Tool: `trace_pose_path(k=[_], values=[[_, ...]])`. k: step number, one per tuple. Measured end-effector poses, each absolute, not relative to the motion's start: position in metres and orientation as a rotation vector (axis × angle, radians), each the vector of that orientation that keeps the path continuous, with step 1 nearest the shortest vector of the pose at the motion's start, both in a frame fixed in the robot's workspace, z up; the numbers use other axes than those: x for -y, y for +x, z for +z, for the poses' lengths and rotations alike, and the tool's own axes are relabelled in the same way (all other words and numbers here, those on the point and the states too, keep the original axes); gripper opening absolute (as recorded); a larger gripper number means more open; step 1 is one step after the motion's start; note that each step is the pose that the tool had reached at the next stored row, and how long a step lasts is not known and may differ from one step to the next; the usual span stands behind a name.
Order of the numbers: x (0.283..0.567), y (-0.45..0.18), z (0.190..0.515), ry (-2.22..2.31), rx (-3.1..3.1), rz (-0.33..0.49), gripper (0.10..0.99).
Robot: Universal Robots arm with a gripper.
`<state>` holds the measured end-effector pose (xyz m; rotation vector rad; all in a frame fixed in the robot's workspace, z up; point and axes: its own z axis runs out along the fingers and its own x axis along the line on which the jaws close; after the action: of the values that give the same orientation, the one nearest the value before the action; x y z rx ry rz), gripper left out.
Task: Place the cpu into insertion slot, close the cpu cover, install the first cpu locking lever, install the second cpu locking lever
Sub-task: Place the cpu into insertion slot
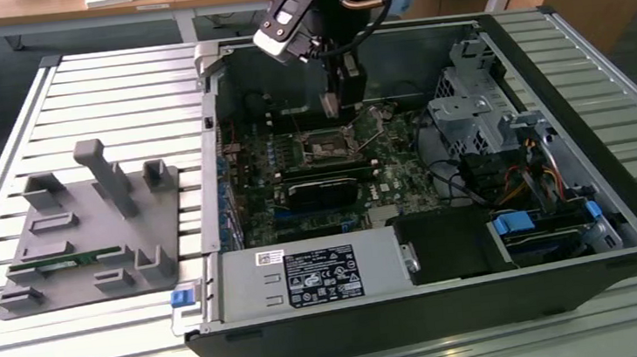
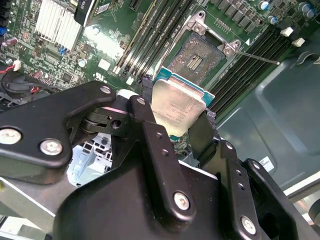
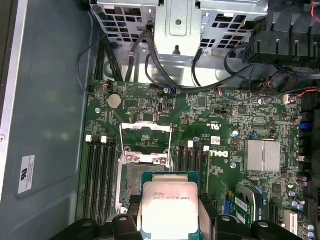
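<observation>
Gripping the cpu (image 2: 177, 107) by two opposite edges, the black fingers (image 2: 150, 135) of the gripper (image 2: 175, 117) are narrowed onto it, silver top facing the wrist cameras. The chip hangs in the air just above the slot (image 2: 197, 57), partly overlapping it in both wrist views and not seated. Just beyond the slot, the cover (image 3: 146, 127) lies swung open, its window showing green board (image 3: 200, 115). A thin lever (image 2: 257, 57) sticks out sideways beside the socket, seemingly unlatched. In the exterior view the arm reaches down into the open case (image 1: 426, 317). By my reading no step is complete: placing, closing and both levers remain.
</observation>
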<state>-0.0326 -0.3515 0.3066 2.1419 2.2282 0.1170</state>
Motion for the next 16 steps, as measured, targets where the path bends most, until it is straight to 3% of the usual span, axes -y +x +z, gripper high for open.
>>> trace_pose_path(k=[16], values=[[0.352, -0.033, 0.295, 2.142, -2.228, 0.117, 0.537]])
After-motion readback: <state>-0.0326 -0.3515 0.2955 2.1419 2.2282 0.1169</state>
